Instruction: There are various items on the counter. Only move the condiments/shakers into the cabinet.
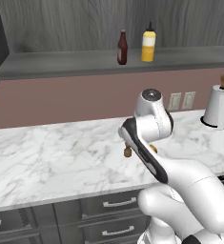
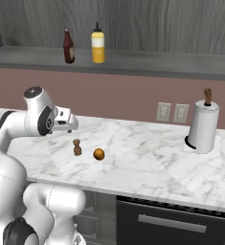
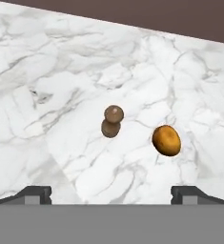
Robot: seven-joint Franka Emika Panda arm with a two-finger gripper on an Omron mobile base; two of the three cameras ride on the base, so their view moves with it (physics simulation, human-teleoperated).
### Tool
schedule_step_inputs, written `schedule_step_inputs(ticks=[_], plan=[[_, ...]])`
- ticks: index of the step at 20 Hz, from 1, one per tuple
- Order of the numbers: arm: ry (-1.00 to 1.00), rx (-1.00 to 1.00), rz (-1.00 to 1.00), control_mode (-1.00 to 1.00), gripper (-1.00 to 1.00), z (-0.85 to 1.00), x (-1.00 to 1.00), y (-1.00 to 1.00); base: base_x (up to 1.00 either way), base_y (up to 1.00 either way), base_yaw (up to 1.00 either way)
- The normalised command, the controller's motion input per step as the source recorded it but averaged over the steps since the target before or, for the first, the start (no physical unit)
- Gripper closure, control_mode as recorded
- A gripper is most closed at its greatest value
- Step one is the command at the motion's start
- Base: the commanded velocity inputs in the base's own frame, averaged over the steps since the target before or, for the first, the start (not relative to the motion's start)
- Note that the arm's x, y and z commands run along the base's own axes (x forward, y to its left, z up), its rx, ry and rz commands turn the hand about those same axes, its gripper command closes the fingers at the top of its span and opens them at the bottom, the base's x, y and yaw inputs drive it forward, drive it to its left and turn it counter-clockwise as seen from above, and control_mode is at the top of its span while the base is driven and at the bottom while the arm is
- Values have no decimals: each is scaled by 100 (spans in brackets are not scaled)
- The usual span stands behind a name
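Below your wide-open, empty fingers [image 3: 111, 193]: wooden shaker [image 3: 112, 121] upright on worktop [image 3: 51, 95], orange fruit [image 3: 166, 140] just beside. Risk: off-centre descent topples shaker or grabs fruit instead.

The white marble counter [image 2: 147, 162] bears the small brown shaker [image 2: 77, 147] with the orange fruit [image 2: 99, 154] just beside it on the right and the paper towel roll [image 2: 203, 125] far right, while the grey cabinet ledge [image 2: 152, 63] carries the dark sauce bottle [image 2: 68, 46] and yellow squeeze bottle [image 2: 97, 44] side by side.
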Motion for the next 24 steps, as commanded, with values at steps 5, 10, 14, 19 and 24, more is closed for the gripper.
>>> schedule_step_inputs(ticks=[5, 10, 14, 19, 24], plan=[[-1, 2, 0, -100, -100, -33, 35, -3, 0, 0, 0], [0, 15, 0, -100, -100, -36, 11, -13, 0, 0, 0], [0, 18, 0, -100, -100, -38, 0, -9, 0, 0, 0], [0, 0, 0, -100, -100, -17, 10, 0, 0, 0, 0], [0, -5, 0, -100, -100, -19, 27, 0, 0, 0, 0]])
